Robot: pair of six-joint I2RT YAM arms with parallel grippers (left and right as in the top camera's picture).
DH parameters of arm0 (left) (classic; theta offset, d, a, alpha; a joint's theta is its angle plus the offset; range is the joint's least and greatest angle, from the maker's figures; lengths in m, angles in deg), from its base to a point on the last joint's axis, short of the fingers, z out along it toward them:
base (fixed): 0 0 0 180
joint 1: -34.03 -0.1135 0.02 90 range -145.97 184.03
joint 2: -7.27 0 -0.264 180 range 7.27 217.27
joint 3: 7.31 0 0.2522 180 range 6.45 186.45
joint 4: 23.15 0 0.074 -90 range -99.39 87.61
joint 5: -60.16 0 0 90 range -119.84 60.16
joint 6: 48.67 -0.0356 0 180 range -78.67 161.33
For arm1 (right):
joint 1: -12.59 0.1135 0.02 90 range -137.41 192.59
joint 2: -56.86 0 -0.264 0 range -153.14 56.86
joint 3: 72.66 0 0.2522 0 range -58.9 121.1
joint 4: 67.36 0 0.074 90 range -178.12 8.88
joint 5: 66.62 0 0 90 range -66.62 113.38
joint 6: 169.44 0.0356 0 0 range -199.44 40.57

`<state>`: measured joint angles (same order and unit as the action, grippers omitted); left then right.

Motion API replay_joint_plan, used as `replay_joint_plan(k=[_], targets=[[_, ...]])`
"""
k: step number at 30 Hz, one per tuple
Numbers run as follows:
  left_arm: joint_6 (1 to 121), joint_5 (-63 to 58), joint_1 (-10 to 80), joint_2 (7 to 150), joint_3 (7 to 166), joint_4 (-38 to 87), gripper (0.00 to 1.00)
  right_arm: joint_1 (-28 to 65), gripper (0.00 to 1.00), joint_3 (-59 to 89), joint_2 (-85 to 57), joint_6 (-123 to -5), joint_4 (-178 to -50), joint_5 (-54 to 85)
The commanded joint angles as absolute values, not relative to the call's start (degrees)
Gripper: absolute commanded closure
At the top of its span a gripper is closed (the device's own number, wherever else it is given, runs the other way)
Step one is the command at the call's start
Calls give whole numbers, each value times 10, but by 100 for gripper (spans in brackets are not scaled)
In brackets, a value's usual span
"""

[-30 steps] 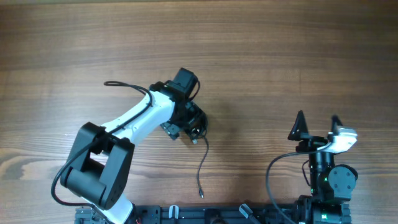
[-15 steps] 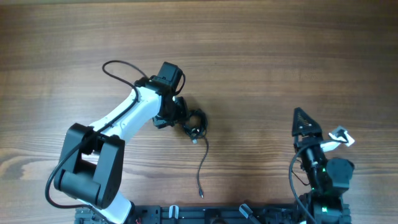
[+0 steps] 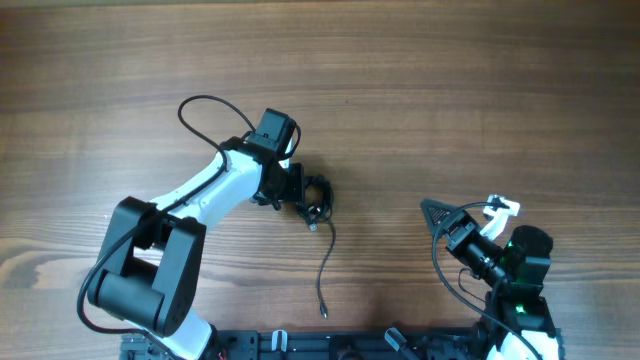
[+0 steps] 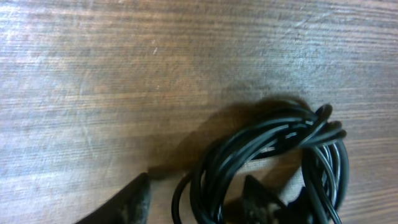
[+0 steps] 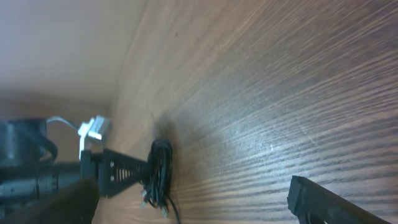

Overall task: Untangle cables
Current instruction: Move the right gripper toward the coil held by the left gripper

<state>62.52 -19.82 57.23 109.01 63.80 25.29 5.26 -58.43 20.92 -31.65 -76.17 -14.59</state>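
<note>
Wooden bench (image 3: 480, 80) | left claw (image 4: 199, 200) part-open astride coiled cables (image 4: 273, 134), likely to pinch strands | right claw (image 5: 193, 186) wide, empty, standing clear

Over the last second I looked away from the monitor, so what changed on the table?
The left fingers drew back leftward off the black cable bundle, then edged in again, narrowing around some loops without clamping yet. The right fingers swung round to point leftward toward the bundle, wide open throughout. The bundle and its loose tail stayed put.
</note>
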Motion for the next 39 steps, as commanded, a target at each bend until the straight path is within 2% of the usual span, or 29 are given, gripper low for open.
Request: replay_joint_plan(k=[1,9,16,20,23,27,31,34,38,39], targets=[[613,-189,574,1092,613,219,62,53,1,-548,195,-361,-756,-176],[653,-190,575,1115,606,184,96,102,0,-526,195,-378,-756,-176],[697,-189,568,1103,611,190,96,125,0,-525,195,-329,-709,-222],[727,-189,560,1043,621,224,96,125,0,-525,195,-226,-549,-184],[727,-189,560,986,621,230,96,125,2,-524,195,-282,-454,-165],[707,-189,560,907,621,227,96,125,7,-488,174,-360,-540,-143],[666,-193,560,847,621,228,96,125,9,-365,124,-452,-733,-143],[674,-244,560,827,621,227,96,131,10,-285,85,-460,-833,-154],[743,-316,560,824,621,213,96,170,34,-255,38,-377,-845,-231],[758,-319,560,824,621,208,96,185,36,-255,29,-364,-846,-238]])
